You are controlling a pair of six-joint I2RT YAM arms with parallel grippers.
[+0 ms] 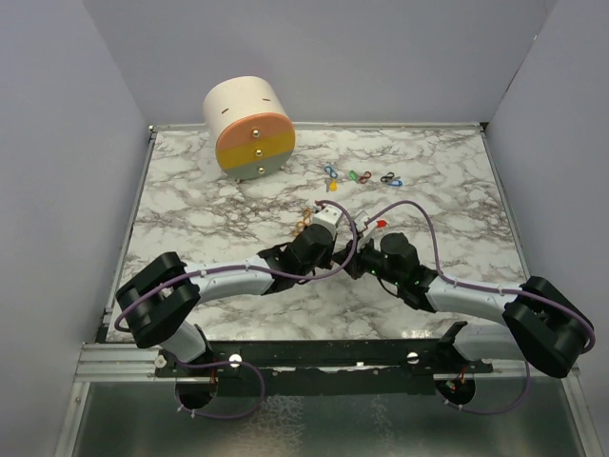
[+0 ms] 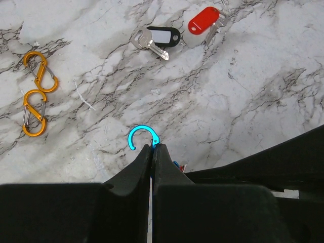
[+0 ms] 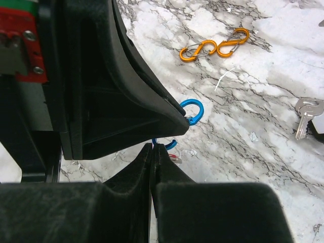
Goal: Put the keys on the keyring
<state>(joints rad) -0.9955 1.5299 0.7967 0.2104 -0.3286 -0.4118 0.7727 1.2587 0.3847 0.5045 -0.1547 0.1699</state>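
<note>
Blue clip, pinched by the pressed-together fingers of both left gripper and right gripper; red-headed key, flat on marble table, just far-right of grippers, blade discernible from left wrist only, long axis slanting, head away from fingers.

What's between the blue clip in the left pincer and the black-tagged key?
Bare marble table, only a tiny white fleck, between blue clip and black-tagged key. Left wrist view shows it.
</note>
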